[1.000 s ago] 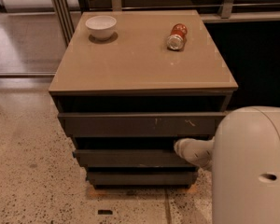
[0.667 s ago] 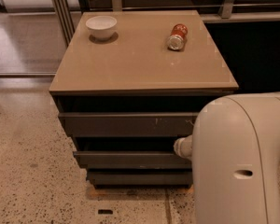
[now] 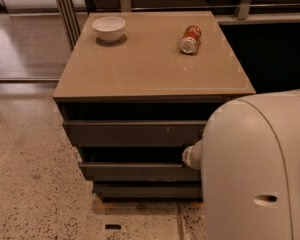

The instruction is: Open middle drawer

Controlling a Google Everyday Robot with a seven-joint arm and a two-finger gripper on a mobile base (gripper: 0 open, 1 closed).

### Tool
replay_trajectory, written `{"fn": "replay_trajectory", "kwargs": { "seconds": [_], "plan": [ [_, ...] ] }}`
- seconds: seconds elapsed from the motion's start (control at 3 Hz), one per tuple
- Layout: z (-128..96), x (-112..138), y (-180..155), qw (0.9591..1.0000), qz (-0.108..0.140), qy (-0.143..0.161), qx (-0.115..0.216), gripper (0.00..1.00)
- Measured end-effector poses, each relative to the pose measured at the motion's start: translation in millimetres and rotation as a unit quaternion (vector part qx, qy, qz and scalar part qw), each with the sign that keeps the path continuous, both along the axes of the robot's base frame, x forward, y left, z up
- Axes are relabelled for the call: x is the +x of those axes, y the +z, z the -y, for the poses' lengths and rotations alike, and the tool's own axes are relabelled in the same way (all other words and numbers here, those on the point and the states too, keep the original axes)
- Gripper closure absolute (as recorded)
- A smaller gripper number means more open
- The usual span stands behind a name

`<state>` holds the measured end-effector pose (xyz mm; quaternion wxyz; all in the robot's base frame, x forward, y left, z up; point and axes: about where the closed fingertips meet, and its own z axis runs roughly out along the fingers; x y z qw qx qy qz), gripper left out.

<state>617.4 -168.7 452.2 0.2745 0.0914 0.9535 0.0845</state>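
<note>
Speckled pale floor (image 3: 35, 184) fills the lower left of the frame; smoother, glossy flooring lies beyond it at the upper left, behind two metal posts (image 3: 65, 9). A metal railing (image 3: 270, 6) runs along the top edge, with a dark area below it at the right.

Locate the cabinet (image 3: 150, 96) at frame centre. Its flat beige top carries a white bowl (image 3: 109, 29) at the upper left and a red can (image 3: 190, 39) lying on its side at the upper right; the two are well apart.

Note three dark grey-brown drawer fronts stacked below the top. The upper front (image 3: 135, 133) shows small white scratch marks. The middle drawer (image 3: 135, 171) sits directly beneath it, across the lower centre of the frame, with a dark gap above its flat front. The bottom front (image 3: 145, 189) is the narrowest.

Find the gripper (image 3: 191, 156) at the right end of that dark gap, just above the top right edge of the middle drawer. You see only a white rounded end of it, protruding from the large white arm housing (image 3: 255, 174) that occupies the lower right of the frame. It is clenched, but you cannot tell whether it touches the drawer.
</note>
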Motion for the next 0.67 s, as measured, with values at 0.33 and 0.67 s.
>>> {"fn": "replay_trajectory", "kwargs": {
  "seconds": [0.33, 0.67],
  "plan": [
    [-14, -12, -10, 0.9981, -0.012, 0.030, 0.053, 1.00],
    [-28, -16, -32, 0.9947, -0.027, 0.067, 0.073, 1.00]
  ]
}}
